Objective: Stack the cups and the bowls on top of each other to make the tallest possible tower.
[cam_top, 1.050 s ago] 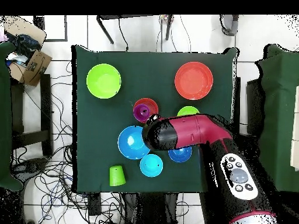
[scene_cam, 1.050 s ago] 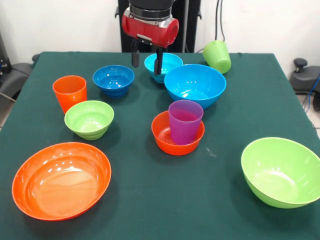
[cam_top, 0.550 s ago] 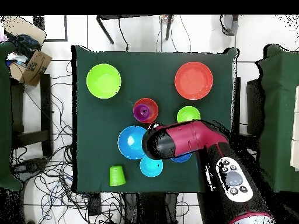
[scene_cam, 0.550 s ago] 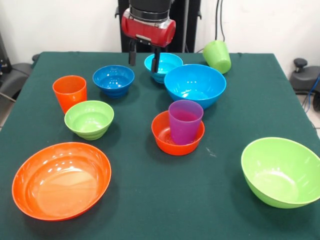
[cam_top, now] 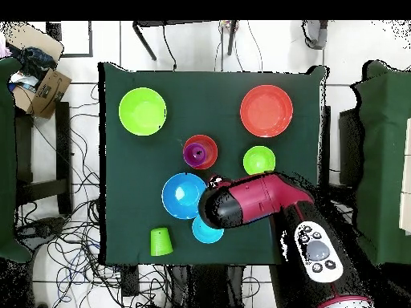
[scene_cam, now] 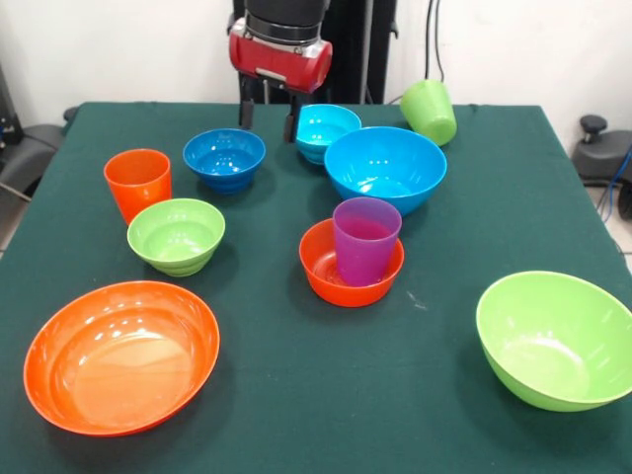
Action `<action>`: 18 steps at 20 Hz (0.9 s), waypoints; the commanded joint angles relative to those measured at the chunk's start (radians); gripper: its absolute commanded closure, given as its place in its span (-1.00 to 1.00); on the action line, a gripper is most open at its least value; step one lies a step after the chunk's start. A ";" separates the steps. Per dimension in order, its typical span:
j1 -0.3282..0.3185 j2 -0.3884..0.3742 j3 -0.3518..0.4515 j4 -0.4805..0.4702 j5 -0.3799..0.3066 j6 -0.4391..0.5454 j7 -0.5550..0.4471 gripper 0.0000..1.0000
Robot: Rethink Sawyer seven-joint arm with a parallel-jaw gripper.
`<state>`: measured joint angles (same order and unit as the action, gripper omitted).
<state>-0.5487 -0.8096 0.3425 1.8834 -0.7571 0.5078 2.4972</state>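
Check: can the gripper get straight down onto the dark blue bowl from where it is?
No, it has to move over the bowl first. The gripper hangs open and empty well above the table between the dark blue bowl and the small light blue bowl. Nothing sits in the dark blue bowl, and the orange cup stands clear of it.

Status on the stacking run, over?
Gripper open, empty, hovering at the far edge between dark blue bowl and small light blue bowl. Only stack: purple cup in small orange bowl. Path clear.

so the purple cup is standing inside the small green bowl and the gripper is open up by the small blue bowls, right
Not quite. In the front view the purple cup stands inside the small orange bowl, not the green one. The rest holds: the gripper is open by the small blue bowls.
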 commanded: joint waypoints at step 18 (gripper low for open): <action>0.136 0.159 -0.162 -0.067 -0.151 -0.179 0.006 -1.00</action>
<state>-0.4539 -0.7169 0.2234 1.8818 -0.8150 0.3773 2.4972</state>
